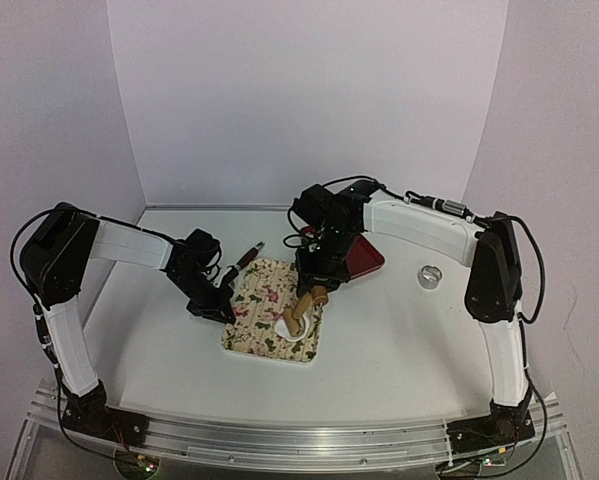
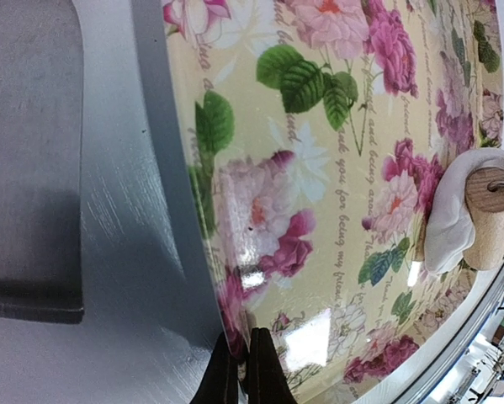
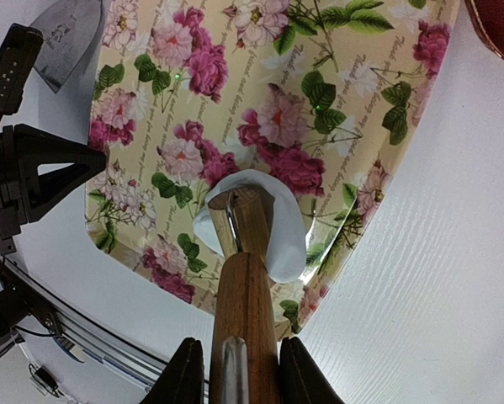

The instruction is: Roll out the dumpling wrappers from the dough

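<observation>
A thin white dumpling wrapper (image 3: 287, 229) lies on the floral board (image 1: 264, 305) near its front right corner and curls up around the end of a wooden rolling pin (image 3: 243, 295). My right gripper (image 3: 239, 370) is shut on the pin's handle and holds it tilted, with its tip down on the dough (image 1: 287, 328). My left gripper (image 2: 243, 374) is shut on the board's left edge (image 2: 226, 320). In the top view it sits at the board's left side (image 1: 222, 305). The wrapper (image 2: 449, 215) and the pin's end (image 2: 491, 215) show at the right of the left wrist view.
A red tray (image 1: 367, 256) lies behind the board under the right arm. A shiny metal ring cutter (image 1: 431, 275) stands to the right. A red-handled knife (image 1: 247, 258) lies at the board's back left, and its grey blade (image 2: 29, 151) is beside my left gripper.
</observation>
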Motion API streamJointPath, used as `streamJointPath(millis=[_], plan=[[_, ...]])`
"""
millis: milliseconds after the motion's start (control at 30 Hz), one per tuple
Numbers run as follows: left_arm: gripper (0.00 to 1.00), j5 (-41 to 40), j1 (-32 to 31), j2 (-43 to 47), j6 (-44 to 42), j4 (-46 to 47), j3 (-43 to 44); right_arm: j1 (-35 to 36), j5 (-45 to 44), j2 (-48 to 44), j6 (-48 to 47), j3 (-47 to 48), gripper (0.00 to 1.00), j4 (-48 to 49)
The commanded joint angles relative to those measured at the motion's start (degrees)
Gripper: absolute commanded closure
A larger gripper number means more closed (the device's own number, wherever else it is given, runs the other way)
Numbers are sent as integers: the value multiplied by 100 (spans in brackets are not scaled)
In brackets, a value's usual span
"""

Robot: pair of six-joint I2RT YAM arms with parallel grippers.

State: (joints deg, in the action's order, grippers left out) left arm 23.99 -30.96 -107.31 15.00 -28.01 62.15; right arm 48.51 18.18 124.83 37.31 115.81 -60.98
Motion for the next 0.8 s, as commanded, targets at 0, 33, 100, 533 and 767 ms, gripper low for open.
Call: streamJointPath(millis=[0, 33, 100, 533, 767], plan=[[100, -307, 20, -37, -123, -331, -173, 29, 116, 323, -102, -191, 100, 339], [100, -307, 20, -29, -121, -319, -188, 34, 115, 352, -107, -266, 100, 340], [100, -307, 20, -20, -121, -305, -210, 29, 108, 388, -130, -378, 100, 337], [100, -258, 20, -77, -138, -249, -246, 117, 265, 1033, -299, -408, 100, 340], [100, -241, 20, -104, -165, -249, -237, 222, 217, 1453, -345, -372, 100, 299]])
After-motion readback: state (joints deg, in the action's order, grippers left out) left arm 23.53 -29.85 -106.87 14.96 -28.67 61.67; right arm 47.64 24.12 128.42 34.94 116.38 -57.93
